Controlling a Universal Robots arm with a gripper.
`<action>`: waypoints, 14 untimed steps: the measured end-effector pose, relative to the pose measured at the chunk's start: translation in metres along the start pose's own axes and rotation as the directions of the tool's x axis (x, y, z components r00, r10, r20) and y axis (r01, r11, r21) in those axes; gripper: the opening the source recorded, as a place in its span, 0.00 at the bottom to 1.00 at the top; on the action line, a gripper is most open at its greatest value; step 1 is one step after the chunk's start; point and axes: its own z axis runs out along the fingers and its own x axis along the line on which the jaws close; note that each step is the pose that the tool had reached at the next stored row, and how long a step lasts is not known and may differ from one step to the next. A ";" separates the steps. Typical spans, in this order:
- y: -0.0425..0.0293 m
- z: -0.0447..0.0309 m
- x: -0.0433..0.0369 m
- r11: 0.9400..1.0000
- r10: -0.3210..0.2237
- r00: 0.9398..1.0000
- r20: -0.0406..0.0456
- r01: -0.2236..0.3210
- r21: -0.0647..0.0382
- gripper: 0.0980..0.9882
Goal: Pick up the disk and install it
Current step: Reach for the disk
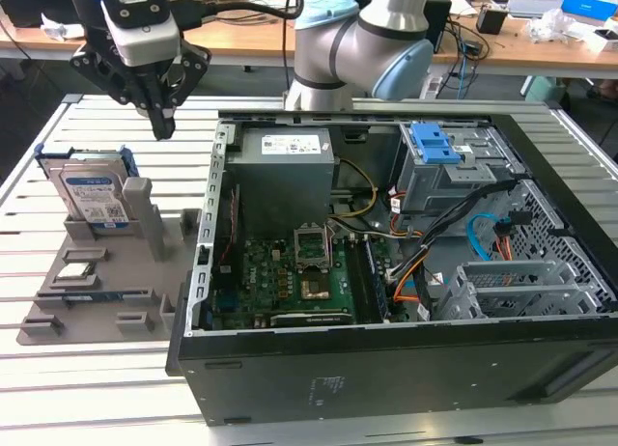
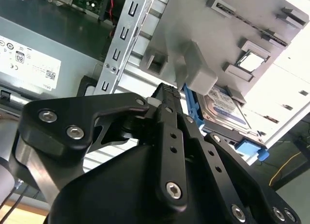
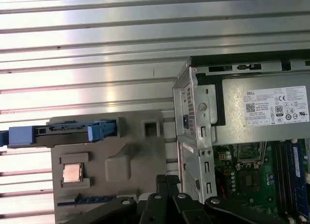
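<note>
My gripper [image 1: 163, 130] hovering empty, fingers pressed together, near the grey holder [image 1: 101, 284] and the open computer case [image 1: 386, 378], the disk [image 1: 92, 190] standing upright in that holder, toward the exterior view's left.

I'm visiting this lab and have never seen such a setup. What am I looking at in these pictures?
A robot arm works over a slatted metal table. The exterior view looks on from off the arm; both wrist views come from cameras riding near its black gripper. On the table sit an open computer case and a grey holder tray. In the tray the disk, a silver drive in a blue frame, stands on edge, with a small square chip lying flat nearby. The gripper hangs shut above the tray, holding nothing.
</note>
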 end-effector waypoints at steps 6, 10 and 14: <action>-0.0008 -0.0002 0.0103 1.000 0.000 1.000 0.000 0.000 0.000 0.01; -0.0013 -0.0005 0.0179 1.000 0.000 1.000 0.000 0.000 0.000 0.01; -0.0021 -0.0008 0.0281 1.000 0.000 1.000 0.000 0.000 0.000 0.01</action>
